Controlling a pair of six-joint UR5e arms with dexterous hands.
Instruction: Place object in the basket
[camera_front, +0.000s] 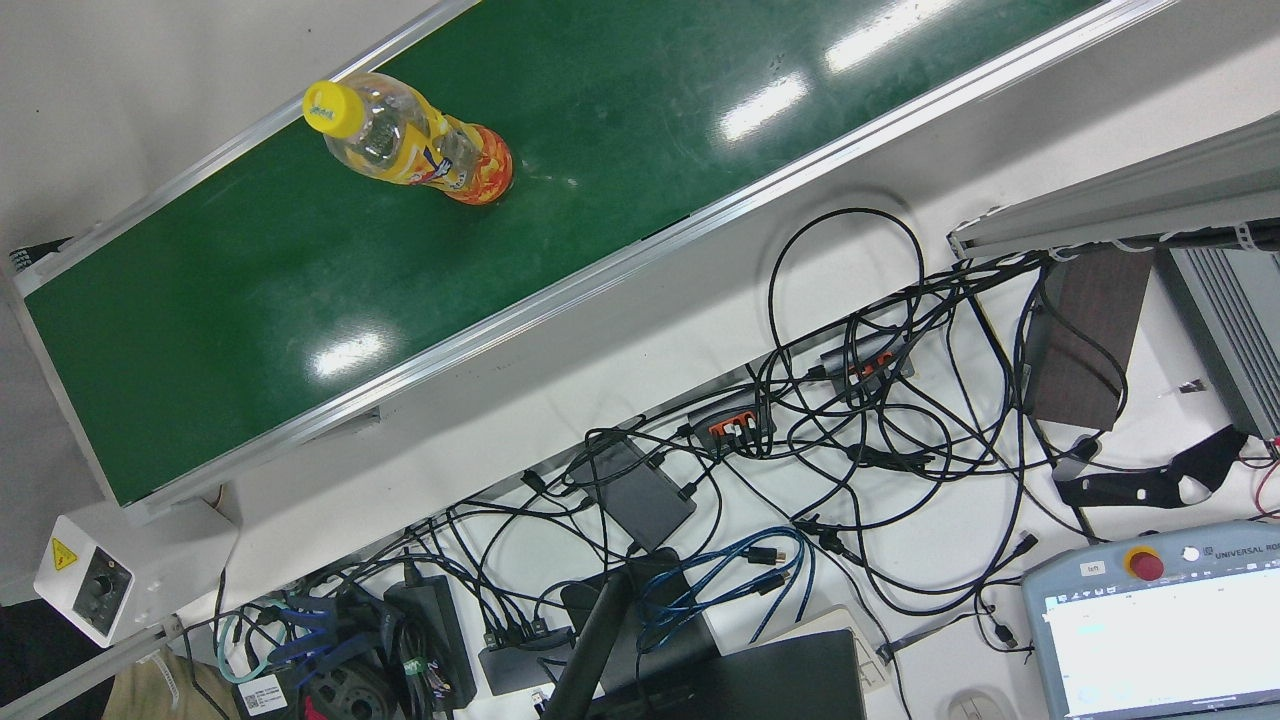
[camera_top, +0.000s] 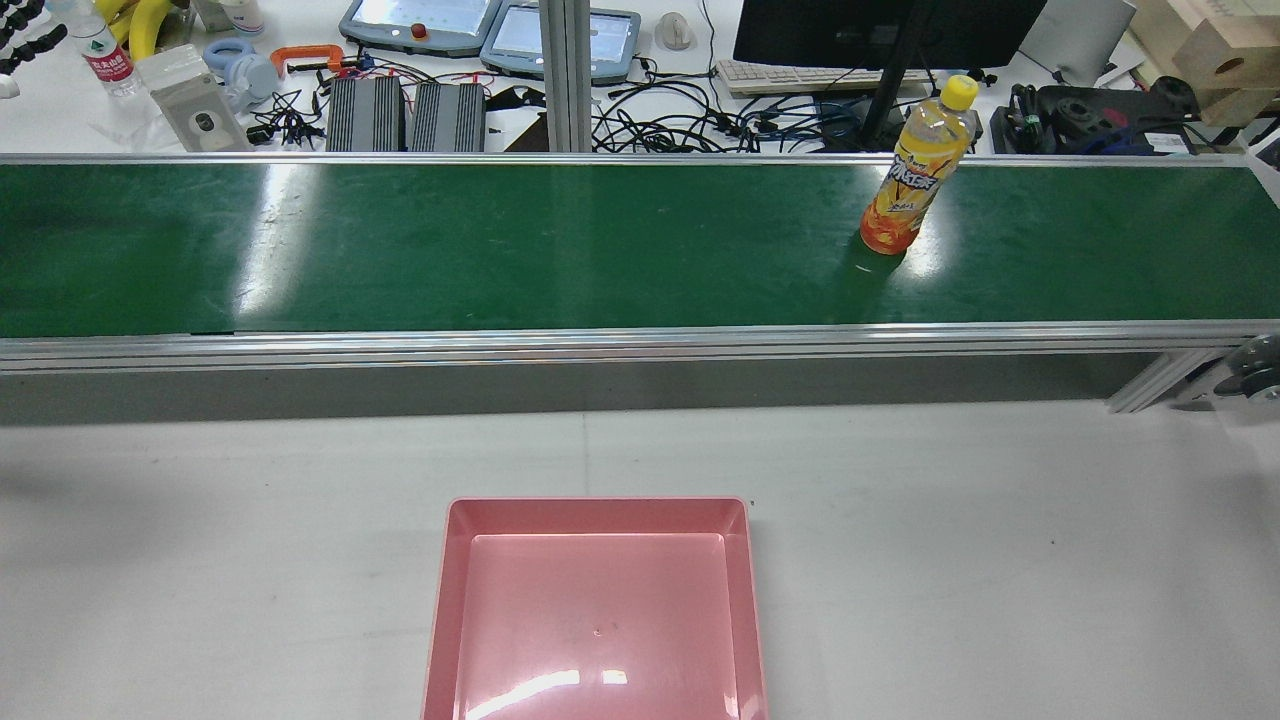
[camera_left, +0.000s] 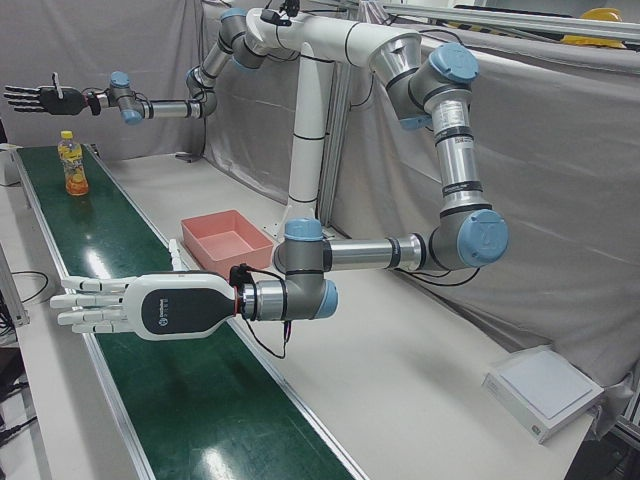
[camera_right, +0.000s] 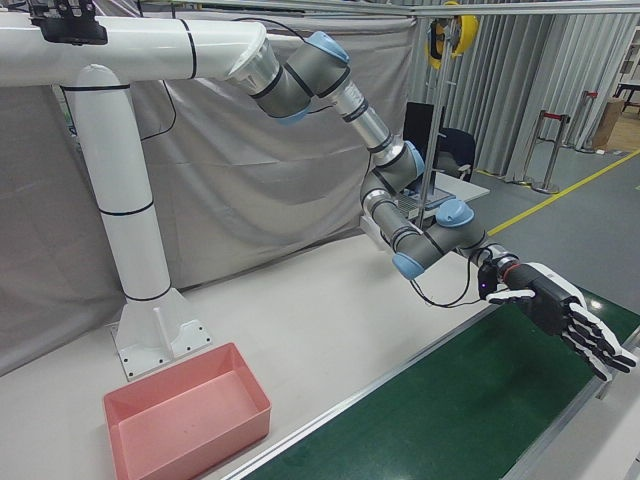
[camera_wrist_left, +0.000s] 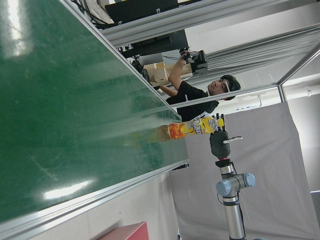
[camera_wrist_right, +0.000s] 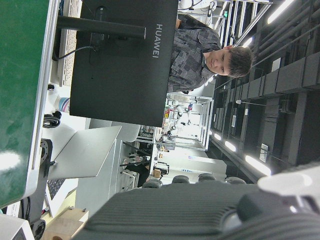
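Bottle (camera_top: 915, 170) upright on belt (camera_top: 500, 250), ungrasped; both hands (camera_left: 95, 303) (camera_right: 560, 315) spread, empty. Pre-grasp stage: reach, clasp, carry to basket (camera_top: 440, 600).

monitor back (camera_wrist_right: 125, 60): "HUAWEI" | teach pendant (camera_front: 1160, 625): "UNIVERSAL RO…", cut off by the frame edge | conveyor control box (camera_front: 95, 585): yellow triangular warning sign, no words | drink bottle (camera_top: 915, 170): label print too small to read | water bottle (camera_top: 105, 55): red label, text unreadable
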